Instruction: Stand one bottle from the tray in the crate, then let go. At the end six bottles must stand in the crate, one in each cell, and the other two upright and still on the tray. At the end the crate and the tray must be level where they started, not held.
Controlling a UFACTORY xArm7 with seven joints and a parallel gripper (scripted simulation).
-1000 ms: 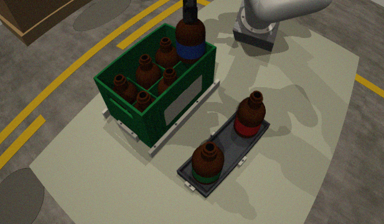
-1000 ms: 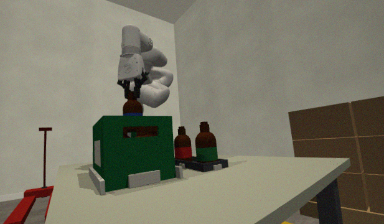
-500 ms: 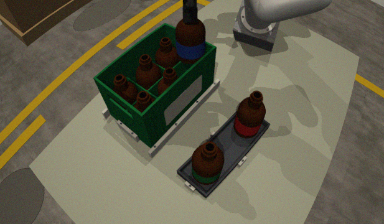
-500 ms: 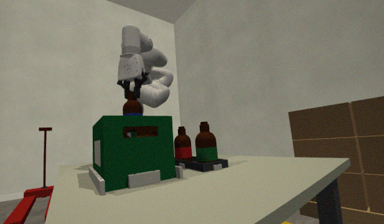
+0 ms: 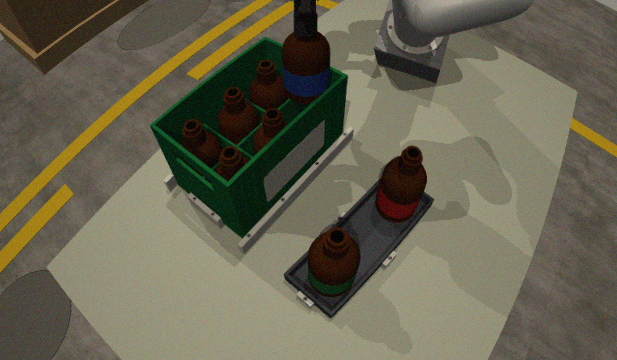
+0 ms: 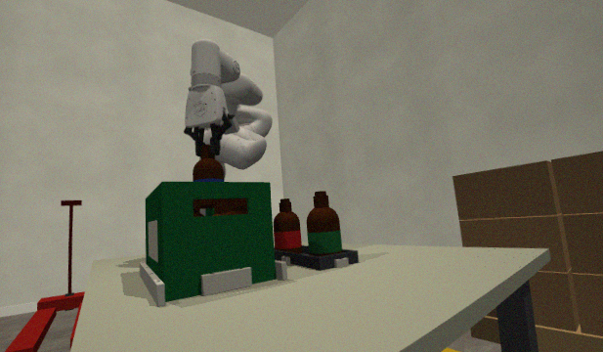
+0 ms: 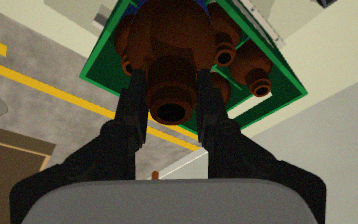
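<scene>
My gripper (image 5: 305, 25) is shut on the neck of a brown bottle with a blue label (image 5: 306, 67). The bottle hangs upright, partly lowered into the far right corner cell of the green crate (image 5: 248, 140); its upper half still stands above the rim. In the wrist view the fingers clamp the bottle's neck (image 7: 171, 95) over the crate (image 7: 260, 100). From the side its shoulder (image 6: 208, 168) shows just above the crate (image 6: 210, 240) under the gripper (image 6: 207, 147). Several brown bottles (image 5: 236, 117) stand in the other cells. A red-labelled bottle (image 5: 402, 184) and a green-labelled bottle (image 5: 333, 262) stand upright on the dark tray (image 5: 360, 245).
The arm's base (image 5: 412, 47) stands behind the crate on the right. White stop blocks (image 5: 298, 187) line the crate's foot. Stacked cardboard boxes (image 6: 540, 235) stand beside the table, and a red pallet jack (image 6: 52, 293) stands on the floor at the left.
</scene>
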